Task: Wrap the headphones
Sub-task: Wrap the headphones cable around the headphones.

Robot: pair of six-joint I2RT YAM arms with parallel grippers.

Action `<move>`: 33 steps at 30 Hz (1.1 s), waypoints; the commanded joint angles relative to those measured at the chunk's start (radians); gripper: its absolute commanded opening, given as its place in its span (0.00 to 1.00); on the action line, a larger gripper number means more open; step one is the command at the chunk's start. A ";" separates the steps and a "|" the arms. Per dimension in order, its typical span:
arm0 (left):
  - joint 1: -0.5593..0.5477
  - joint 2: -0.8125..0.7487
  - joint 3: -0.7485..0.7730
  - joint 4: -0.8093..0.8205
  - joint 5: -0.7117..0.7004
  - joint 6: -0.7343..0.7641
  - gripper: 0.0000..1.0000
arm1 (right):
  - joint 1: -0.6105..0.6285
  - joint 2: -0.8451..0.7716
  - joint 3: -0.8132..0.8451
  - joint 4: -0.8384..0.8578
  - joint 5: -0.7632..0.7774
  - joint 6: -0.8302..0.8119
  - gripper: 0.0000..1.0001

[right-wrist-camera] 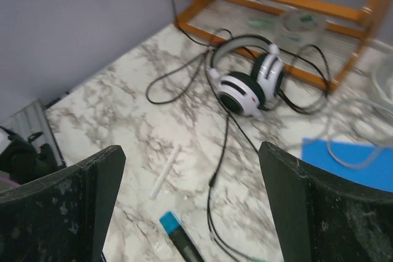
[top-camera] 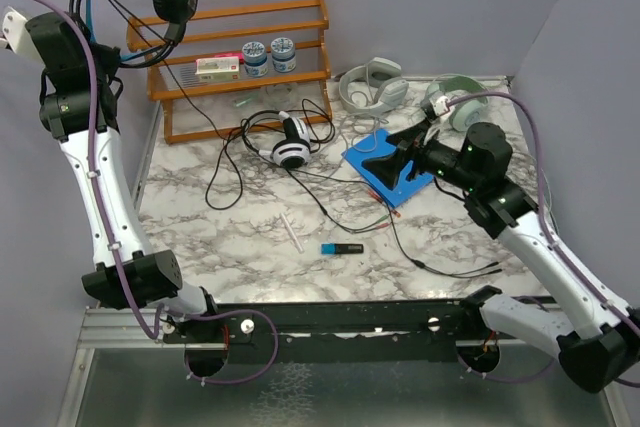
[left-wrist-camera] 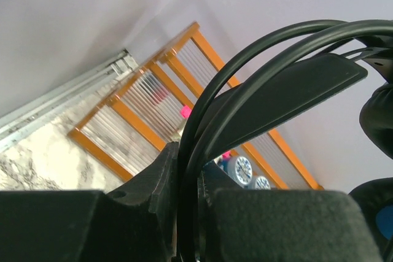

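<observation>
Left arm (top-camera: 95,177) raised high, left tool (left-wrist-camera: 190,225) pinching black headphones (left-wrist-camera: 288,84), right tool (right-wrist-camera: 190,173) low, spread

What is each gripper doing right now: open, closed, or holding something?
The left gripper: closed on the headband of the black headphones.
The right gripper: open, holding nothing.

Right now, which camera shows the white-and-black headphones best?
The right wrist view: the white-and-black headphones lie close, unobstructed. The top view shows them whole but small; the left wrist view shows only the black headphones.
</observation>
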 commanded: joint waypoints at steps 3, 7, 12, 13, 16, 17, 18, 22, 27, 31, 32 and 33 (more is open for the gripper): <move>-0.039 -0.135 -0.052 0.092 0.169 -0.057 0.00 | 0.003 0.244 -0.054 0.669 -0.315 0.171 0.95; -0.121 -0.200 -0.146 0.105 0.194 -0.054 0.00 | 0.015 0.370 0.027 0.775 -0.333 0.204 0.94; -0.263 -0.236 -0.266 0.160 0.206 -0.061 0.00 | 0.017 0.398 0.014 0.830 -0.293 0.220 0.94; -0.307 -0.229 -0.278 0.169 0.216 -0.069 0.00 | 0.018 0.397 0.001 0.837 -0.293 0.220 0.94; -0.419 -0.189 -0.268 0.175 0.257 -0.090 0.00 | 0.017 0.393 -0.052 0.876 -0.290 0.218 0.94; -0.458 -0.175 -0.256 0.174 0.261 -0.093 0.00 | 0.017 0.393 -0.077 0.901 -0.282 0.218 0.94; -0.495 -0.164 -0.245 0.175 0.258 -0.095 0.00 | 0.017 0.393 -0.099 0.929 -0.273 0.217 0.94; -0.635 -0.143 -0.207 0.174 0.230 -0.073 0.00 | 0.017 0.419 -0.138 1.028 -0.271 0.216 0.94; -0.761 -0.145 -0.208 0.159 0.219 -0.052 0.00 | 0.017 0.513 -0.141 1.212 -0.276 0.242 0.95; -0.822 -0.155 -0.201 0.127 0.218 -0.056 0.00 | 0.017 0.622 -0.155 1.444 -0.260 0.302 0.94; -0.834 -0.161 -0.200 0.125 0.217 -0.059 0.00 | 0.017 0.652 -0.158 1.508 -0.256 0.322 0.94; -0.844 -0.167 -0.200 0.124 0.216 -0.060 0.00 | 0.017 0.684 -0.154 1.565 -0.255 0.347 0.94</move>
